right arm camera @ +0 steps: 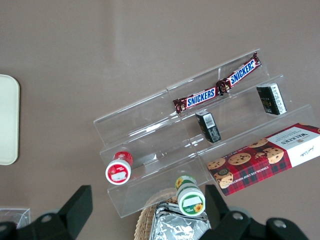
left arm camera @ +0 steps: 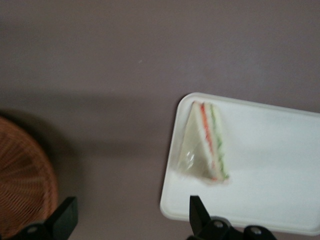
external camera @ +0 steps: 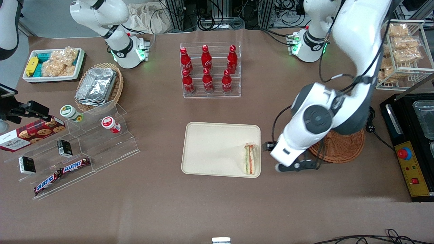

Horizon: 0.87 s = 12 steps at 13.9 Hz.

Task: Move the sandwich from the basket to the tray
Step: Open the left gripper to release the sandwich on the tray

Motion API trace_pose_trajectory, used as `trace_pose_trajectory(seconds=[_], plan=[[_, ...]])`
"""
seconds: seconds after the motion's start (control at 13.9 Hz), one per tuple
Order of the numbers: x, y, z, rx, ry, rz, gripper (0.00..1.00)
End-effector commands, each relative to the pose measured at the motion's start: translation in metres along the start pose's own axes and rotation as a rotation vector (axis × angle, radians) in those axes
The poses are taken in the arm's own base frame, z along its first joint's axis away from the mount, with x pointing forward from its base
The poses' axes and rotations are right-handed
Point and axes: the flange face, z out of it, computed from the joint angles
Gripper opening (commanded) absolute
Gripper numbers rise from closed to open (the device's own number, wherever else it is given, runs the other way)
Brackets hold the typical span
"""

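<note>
The sandwich (external camera: 250,159), a clear-wrapped wedge with green and orange-red layers, lies on the cream tray (external camera: 210,149), at the tray's edge toward the working arm. It also shows in the left wrist view (left arm camera: 206,142), lying on the tray (left arm camera: 280,150). The reddish-brown wicker basket (external camera: 342,147) stands beside the tray, partly hidden under the arm, and shows nothing inside where visible (left arm camera: 22,180). My left gripper (external camera: 300,166) hangs above the bare table between tray and basket. It is open and holds nothing (left arm camera: 131,210).
A rack of red cola bottles (external camera: 210,69) stands farther from the front camera than the tray. A stepped acrylic shelf with snacks (external camera: 84,145), a paler foil-filled basket (external camera: 98,86) and a white bin (external camera: 54,64) lie toward the parked arm's end. A black machine (external camera: 412,145) stands beside the basket.
</note>
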Motion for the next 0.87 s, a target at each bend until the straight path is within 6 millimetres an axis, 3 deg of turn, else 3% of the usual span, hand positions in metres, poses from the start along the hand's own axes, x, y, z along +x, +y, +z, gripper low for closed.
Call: trace_pose_trajectory(seconds=[0.0,0.29,0.58,0.65,0.79], plan=[[-0.048,-0.046,-0.042,0.02,0.005,-0.039,1.0],[-0.04,-0.12,-0.101,0.036,-0.046,-0.172,1.0],[-0.015,-0.214,-0.147,0.004,-0.087,-0.166,1.0],[-0.011,-0.229,-0.151,-0.001,-0.077,-0.138,1.0],[-0.011,-0.234,-0.151,0.012,-0.073,-0.125,1.0]])
